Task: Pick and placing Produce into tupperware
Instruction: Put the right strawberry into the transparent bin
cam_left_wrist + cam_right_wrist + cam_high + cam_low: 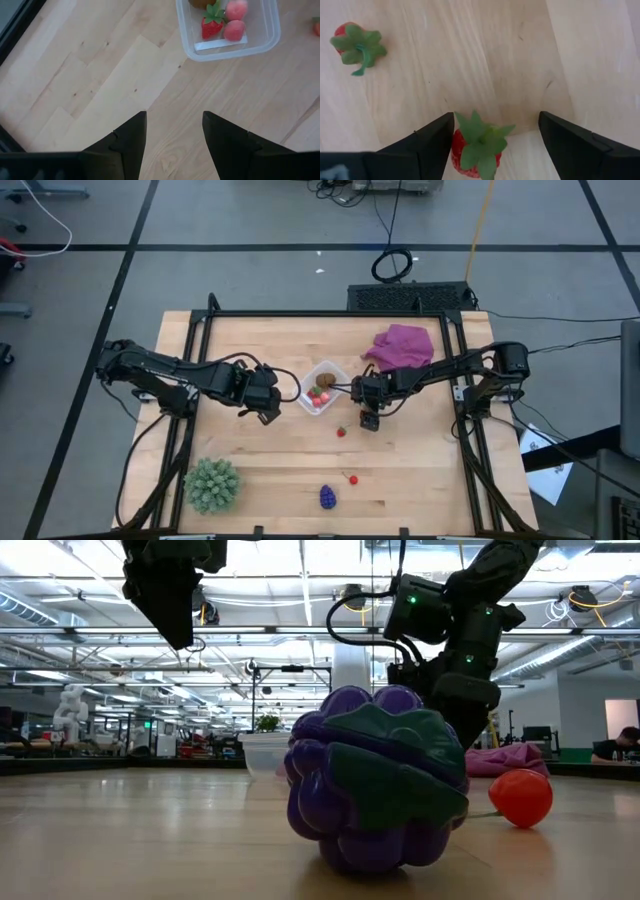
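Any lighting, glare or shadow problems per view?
Low view: grape bunch near the lens hides part of the tupperware; arms dark against bright ceiling lights. High view: even light, soft shadows. Right wrist view: no glare, right gripper open over a strawberry. Left wrist view: no glare, left gripper open beside the tupperware.

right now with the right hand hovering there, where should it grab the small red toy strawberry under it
Grip the small red toy strawberry across its rounded red body, below the green leafy cap, coming straight down from above. It lies on the wooden table between the open fingers of the right hand; the floppy cap probably gives no firm hold.
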`<state>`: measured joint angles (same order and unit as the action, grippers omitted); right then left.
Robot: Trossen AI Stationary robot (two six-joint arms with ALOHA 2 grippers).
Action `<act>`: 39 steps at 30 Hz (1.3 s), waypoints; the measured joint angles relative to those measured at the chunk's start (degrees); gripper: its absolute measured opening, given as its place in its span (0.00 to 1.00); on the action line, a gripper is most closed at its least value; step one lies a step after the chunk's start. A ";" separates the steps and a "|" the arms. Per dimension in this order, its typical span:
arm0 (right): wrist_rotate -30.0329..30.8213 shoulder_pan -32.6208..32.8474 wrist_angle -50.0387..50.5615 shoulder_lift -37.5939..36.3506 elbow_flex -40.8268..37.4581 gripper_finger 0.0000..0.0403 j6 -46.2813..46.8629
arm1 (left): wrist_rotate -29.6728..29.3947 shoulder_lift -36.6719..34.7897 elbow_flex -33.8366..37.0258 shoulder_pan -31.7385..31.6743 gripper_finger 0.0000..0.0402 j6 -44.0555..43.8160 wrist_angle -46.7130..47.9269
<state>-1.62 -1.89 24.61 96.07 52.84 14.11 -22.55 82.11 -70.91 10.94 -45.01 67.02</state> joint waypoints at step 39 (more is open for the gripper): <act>-4.44 0.07 2.90 -0.13 0.02 0.67 3.11 | 0.17 0.00 0.00 0.04 0.49 0.03 -0.04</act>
<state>-6.07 -1.83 27.51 95.94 52.86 17.22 -22.37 82.11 -70.91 10.98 -44.99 66.98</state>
